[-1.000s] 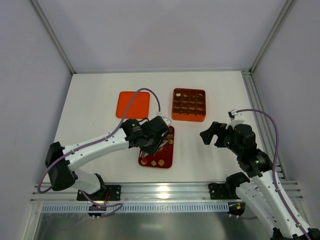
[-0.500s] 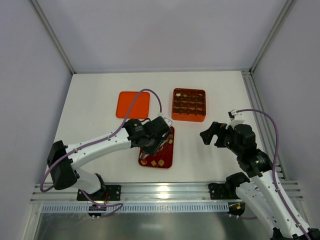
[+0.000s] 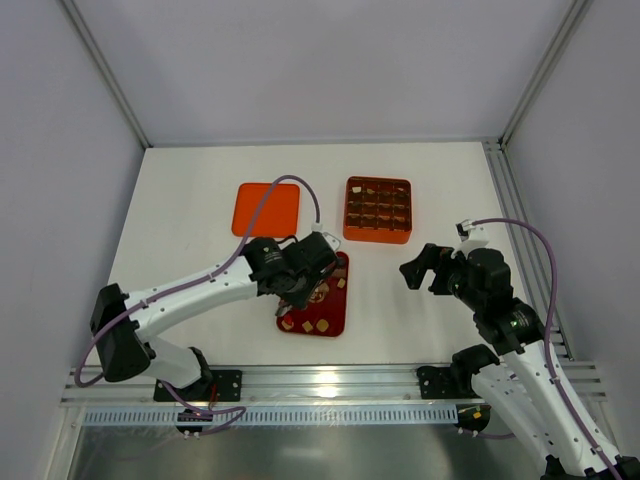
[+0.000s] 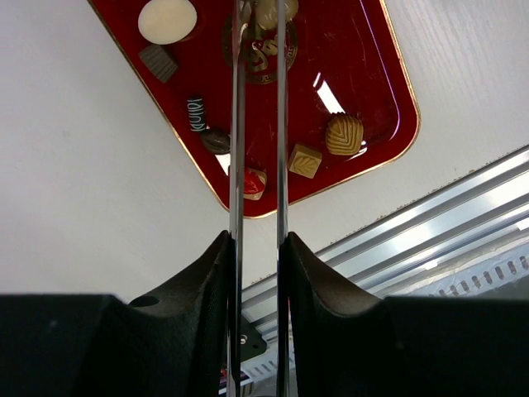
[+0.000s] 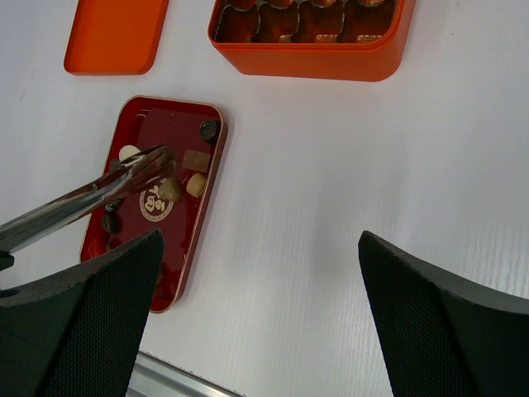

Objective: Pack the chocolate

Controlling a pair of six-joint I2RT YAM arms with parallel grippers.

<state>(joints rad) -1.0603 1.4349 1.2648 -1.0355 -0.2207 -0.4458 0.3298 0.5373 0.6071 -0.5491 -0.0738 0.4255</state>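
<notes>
Small chocolate pieces lie on the dark red tray: a cream round, a tan leaf shape, a tan square and dark ones. My left gripper is shut on thin metal tongs held over the tray. The tong tips hang past a tan piece near the tray's emblem; it is not pinched. My right gripper is open and empty above bare table, right of the tray.
The orange box with a grid of cells stands behind the tray, with a few pieces in its back cells. Its flat orange lid lies to the left. A metal rail runs along the near edge.
My left gripper with the tongs has shifted slightly over the tray, right and then back. The right arm has not moved.
</notes>
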